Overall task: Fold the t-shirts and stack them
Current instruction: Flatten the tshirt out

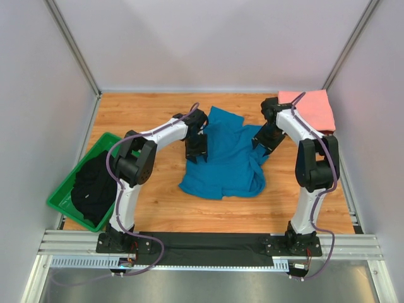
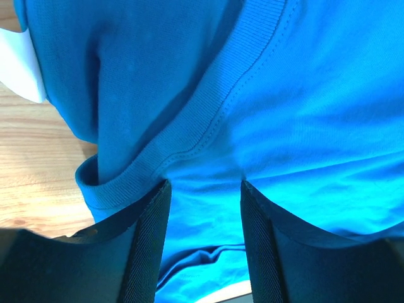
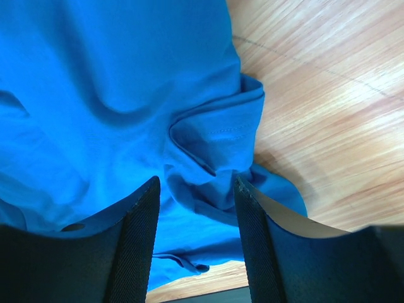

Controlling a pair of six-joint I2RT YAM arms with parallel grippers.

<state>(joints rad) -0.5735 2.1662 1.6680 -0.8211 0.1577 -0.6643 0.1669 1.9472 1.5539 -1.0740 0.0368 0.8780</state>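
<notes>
Right of the green tray (image 1: 91, 151), the teal t-shirt (image 1: 224, 164) lies crumpled, not flat and not folded. The pink t-shirt (image 1: 312, 108) is already a folded rectangle, much further right of the tray and further back. The tray holds dark clothes (image 1: 95, 186), not our concern.

The left gripper (image 1: 196, 146) sits over the shirt's tray-side edge, jaws parted about halfway, nothing pinched. Its wrist view shows the ribbed collar (image 2: 208, 120) just ahead of the fingertips and the white neck label (image 2: 22, 63) off to one side. The right gripper (image 1: 264, 140) is over the edge away from the tray, jaws partly apart and also empty. A bunched sleeve (image 3: 218, 132) lies right ahead of its tips.

My read: the step in hand is spreading teal flat before any fold. To do it well:
- Left: bite the shoulder beside the collar, not the collar loop, and take a single layer only. The rib curls over on itself here, so it's easy to grab two.
- Right: take the matching shoulder, not the sleeve wad, which would carry the twist along.
- Close both fully, lift together, pull evenly toward and away from the tray, then lay down.
- Keep the drag clear of pink.

Risk: a mismatched grip leaves the shirt skewed, and the fold won't match pink's rectangle.
</notes>
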